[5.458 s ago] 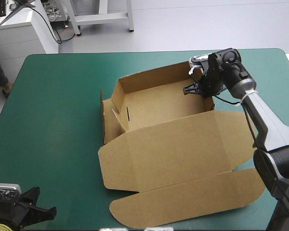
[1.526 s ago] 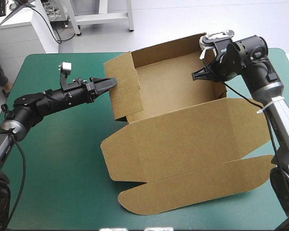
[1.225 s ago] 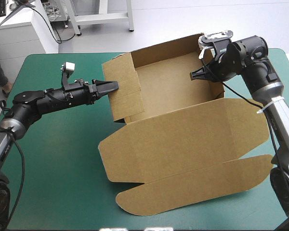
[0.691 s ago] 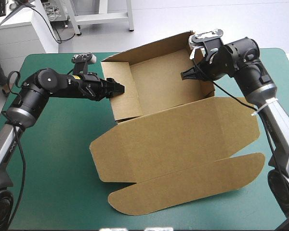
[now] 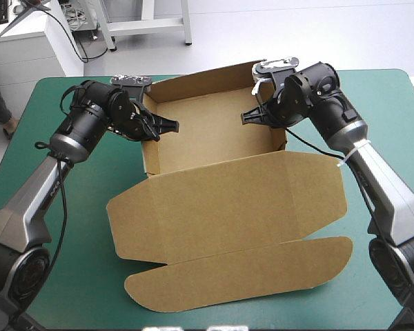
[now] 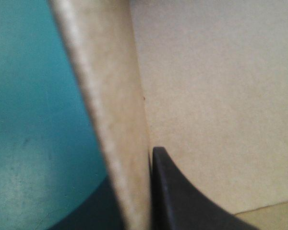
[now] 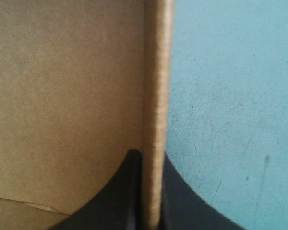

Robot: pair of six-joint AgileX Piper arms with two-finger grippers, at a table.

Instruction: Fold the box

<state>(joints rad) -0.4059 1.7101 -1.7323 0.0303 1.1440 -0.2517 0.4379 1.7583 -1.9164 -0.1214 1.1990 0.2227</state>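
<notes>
On the teal-green worktop (image 5: 55, 227): brown box (image 5: 221, 207), lid flat at 6 o'clock. Fingers (image 6: 177, 201) of left gripper (image 5: 168, 126) pinch its 9 o'clock wall; fingers (image 7: 122, 191) of right gripper (image 5: 248, 116) pinch its 3 o'clock wall.

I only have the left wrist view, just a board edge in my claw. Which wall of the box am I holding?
Observer: The high view shows the left claw pinching the left side wall of the box.
Operator: Where's the other arm?
Observer: The right claw is shut on the opposite, right side wall.
Operator: And the lid?
Observer: The lid lies flat on the teal-green table, toward the near edge.
</notes>
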